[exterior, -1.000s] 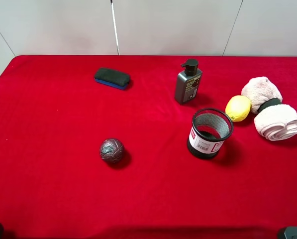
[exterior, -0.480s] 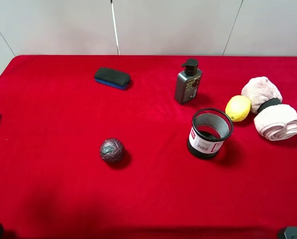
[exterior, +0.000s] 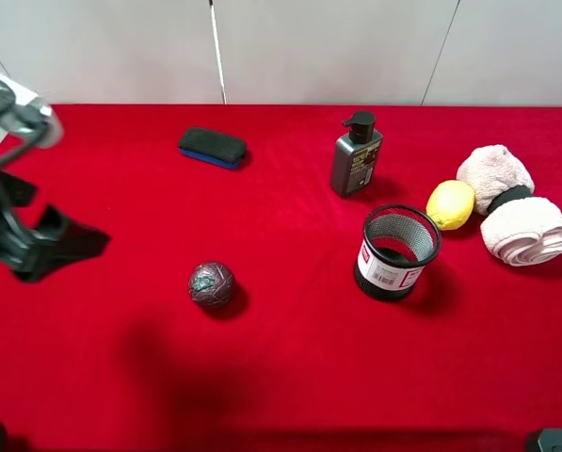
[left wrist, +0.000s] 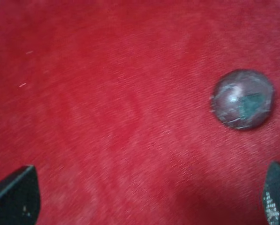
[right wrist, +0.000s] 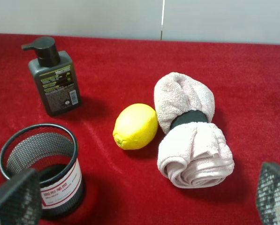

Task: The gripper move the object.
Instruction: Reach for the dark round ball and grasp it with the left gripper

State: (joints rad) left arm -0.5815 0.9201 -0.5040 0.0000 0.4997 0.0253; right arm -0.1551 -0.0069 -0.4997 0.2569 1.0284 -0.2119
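Red cloth (exterior: pixel 309 377); crackled grey-maroon ball (exterior: pixel 212 284), perhaps teal-flecked; at its twelve o'clock a dark eraser (exterior: pixel 212 147), blue underneath; yellow lemon (exterior: pixel 450 204); black mesh cup (exterior: pixel 393 231); pinkish towels (exterior: pixel 525 231).

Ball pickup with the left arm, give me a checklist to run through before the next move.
1. Ball free of other things: ok; eraser and cup stand well apart from it.
2. Left gripper, jaws open: ok.
3. Jaws centred on ball: not ok; the ball sits off to one side in the left wrist view.
4. Height above ball: not ok; still too high to grasp.
5. Right gripper away from ball: ok; it faces the lemon.
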